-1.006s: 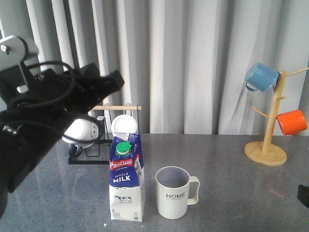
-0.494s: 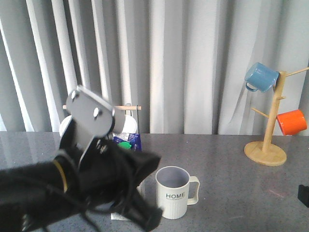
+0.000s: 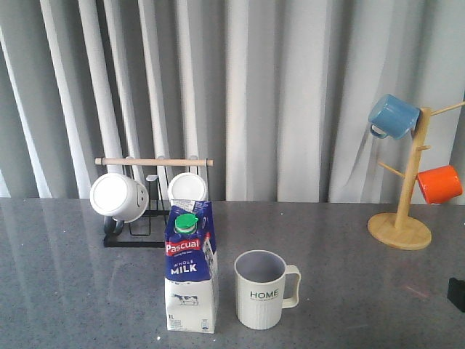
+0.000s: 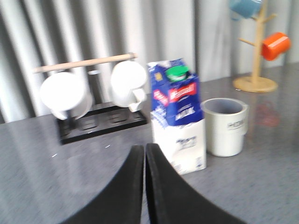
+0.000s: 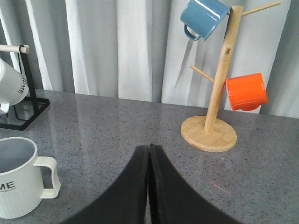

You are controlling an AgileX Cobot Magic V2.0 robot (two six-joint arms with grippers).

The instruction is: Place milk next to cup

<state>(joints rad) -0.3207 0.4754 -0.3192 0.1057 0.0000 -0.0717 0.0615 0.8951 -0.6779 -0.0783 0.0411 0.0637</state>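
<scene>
The milk (image 3: pixel 191 267) stands upright on the worktop (image 3: pixel 349 291) just beside the cup (image 3: pixel 261 289), so the job looks done (both pincers closed, holding nothing, left pincer (image 4: pixel 144 154), right pincer (image 5: pixel 149 154)).

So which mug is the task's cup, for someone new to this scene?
Start at the blue-and-white milk carton near the table's front edge. The cup stands just beside it, toward the wooden mug tree. It alone sits upright on the table, off-white, smooth-sided, marked "HOME".
</scene>
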